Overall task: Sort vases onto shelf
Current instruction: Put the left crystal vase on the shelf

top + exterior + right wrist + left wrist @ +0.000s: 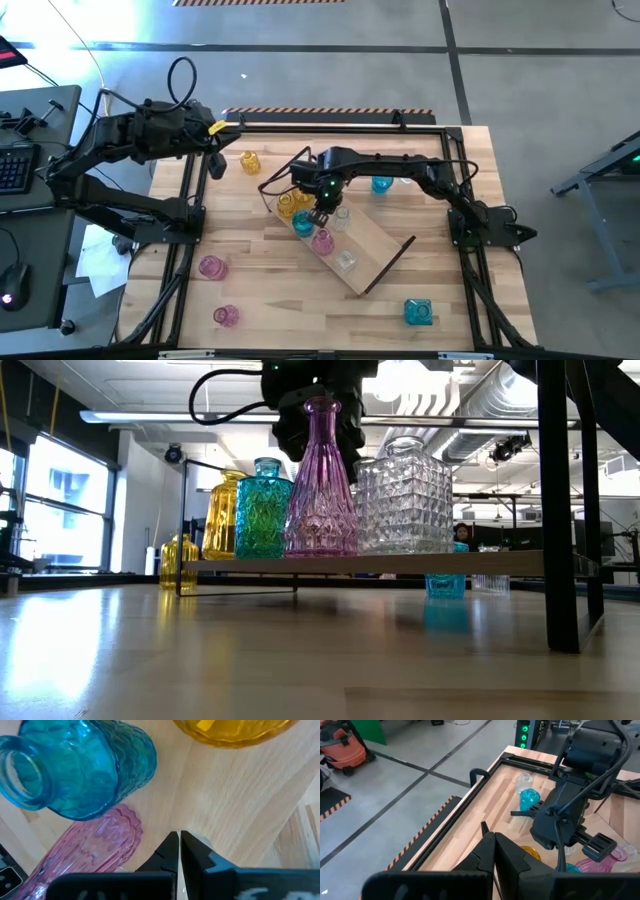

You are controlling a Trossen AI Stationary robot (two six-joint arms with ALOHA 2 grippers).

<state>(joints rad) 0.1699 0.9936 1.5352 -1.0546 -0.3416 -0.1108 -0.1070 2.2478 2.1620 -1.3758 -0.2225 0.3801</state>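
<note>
The shelf (378,252) lies slanting across the middle of the table. Along its near-left long edge a row of vases stands upright on their bases: amber (225,515), teal (263,510), a tall pink one (320,490) and a clear one (405,495). My right gripper (178,840) is shut and points down at the bare board beside the pink vase (95,855) and the teal vase (75,765). It hovers over the row (318,216), and no touch shows. My left gripper (493,842) is shut and held high at the far left (216,165).
Loose vases stand on the table: amber (249,162) far left, teal (381,184) beyond the shelf, two pink ones (211,267) (226,315) near left, and a square teal one (418,312) near right. Black frame rails (190,230) run along the table's sides.
</note>
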